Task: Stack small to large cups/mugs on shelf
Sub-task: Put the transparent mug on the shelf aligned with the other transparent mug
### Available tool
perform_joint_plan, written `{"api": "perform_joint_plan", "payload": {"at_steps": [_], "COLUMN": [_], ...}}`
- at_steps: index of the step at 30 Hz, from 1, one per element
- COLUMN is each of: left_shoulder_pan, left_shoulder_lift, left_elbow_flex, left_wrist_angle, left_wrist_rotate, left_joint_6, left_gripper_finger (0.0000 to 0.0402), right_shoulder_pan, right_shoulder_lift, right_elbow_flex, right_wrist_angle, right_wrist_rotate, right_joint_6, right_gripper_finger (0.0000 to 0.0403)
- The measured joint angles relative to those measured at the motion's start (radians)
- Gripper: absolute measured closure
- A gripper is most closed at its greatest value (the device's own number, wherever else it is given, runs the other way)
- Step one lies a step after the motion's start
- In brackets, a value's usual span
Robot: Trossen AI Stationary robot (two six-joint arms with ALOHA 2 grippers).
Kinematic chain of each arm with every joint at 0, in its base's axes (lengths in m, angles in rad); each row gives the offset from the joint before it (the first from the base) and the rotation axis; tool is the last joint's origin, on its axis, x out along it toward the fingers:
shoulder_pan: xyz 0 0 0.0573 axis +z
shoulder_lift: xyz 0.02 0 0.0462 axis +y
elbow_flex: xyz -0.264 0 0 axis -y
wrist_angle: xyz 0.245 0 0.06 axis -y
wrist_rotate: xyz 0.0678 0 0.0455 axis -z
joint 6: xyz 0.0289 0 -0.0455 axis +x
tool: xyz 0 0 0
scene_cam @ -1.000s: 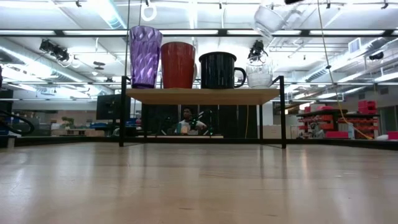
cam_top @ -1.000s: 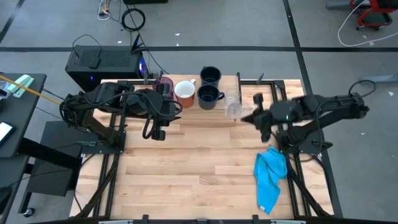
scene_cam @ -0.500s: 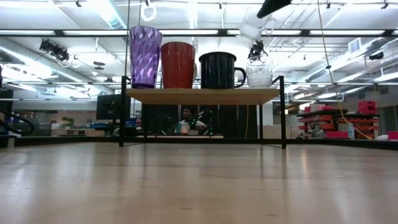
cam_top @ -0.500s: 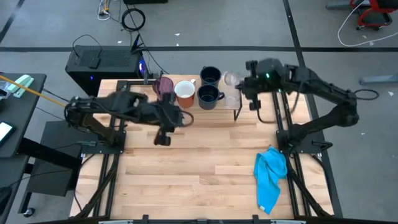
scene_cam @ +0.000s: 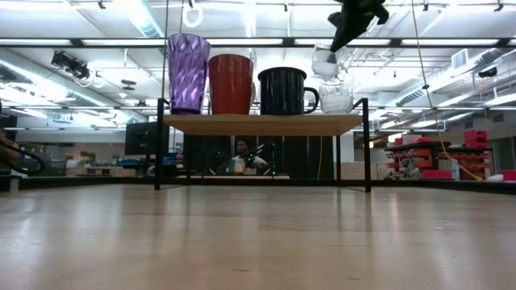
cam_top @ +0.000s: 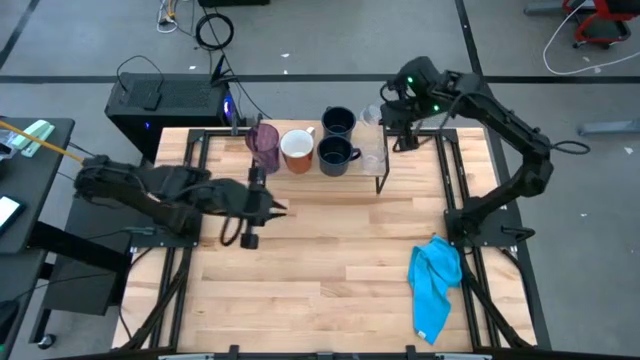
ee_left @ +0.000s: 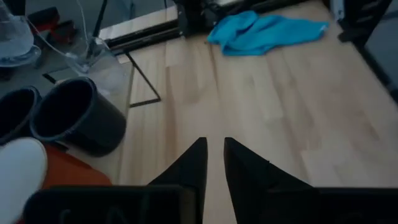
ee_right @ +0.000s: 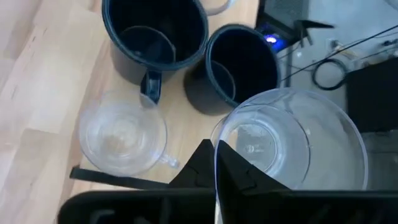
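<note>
The bench (cam_top: 330,290) is carrying the shelf (scene_cam: 262,123) along its far edge, leaving the whole near expanse open for arm travel, with only a blue cloth (cam_top: 434,283) lying at the right front corner; the shelf is holding its row in descending size, evidently so each new piece goes in at the small end: the purple tumbler (scene_cam: 187,72) at the left end, the orange-brown mug (scene_cam: 230,83) just beside it, a navy mug (scene_cam: 284,90) next with its handle facing the gap, a second navy mug (cam_top: 338,122) sitting behind it, and one clear glass (scene_cam: 336,98) standing near the right post; the right pincer (cam_top: 388,110) is hanging over that right end, clenched on the rim of the second clear glass (scene_cam: 326,60), which is suspended upright above the shelf and clear of it; open room there is judged tight, bounded by the mug handle, the seated glass and the shelf's end; the left pincer (ee_left: 214,163) is idling over bare bench in front of the shelf, fingers nearly together, grasping nothing.
</note>
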Motion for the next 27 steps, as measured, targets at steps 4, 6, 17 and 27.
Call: {"api": "perform_joint_plan", "payload": {"at_steps": [4,6,17,27], "left_shoulder_pan": [-0.028,-0.041,-0.05,-0.05], "left_shoulder_lift": [-0.112,-0.165,-0.439,-0.564], "left_elbow_flex": [-0.164,-0.252,-0.626,-0.725], "left_wrist_angle": [0.118,0.19,0.459,0.522], "left_wrist_rotate": [0.0,0.0,0.005,0.02], "left_joint_6": [-0.037,-0.037,-0.039,-0.043], "left_gripper_finger": [0.0347,0.0346,0.0353,0.0355], "right_shoulder_pan": [-0.05,-0.071,-0.146,-0.155], "right_shoulder_lift": [0.049,0.07,0.149,0.165], "right_elbow_flex": [0.014,0.014,0.014,0.014], "right_wrist_angle": [-0.037,-0.049,-0.061,-0.079], "right_wrist_rotate": [-0.048,-0.054,-0.098,-0.234], "right_joint_6": [-0.06,-0.119,-0.299,-0.343], "right_gripper_finger": [0.0403,0.0403,0.0403,0.0403]}}
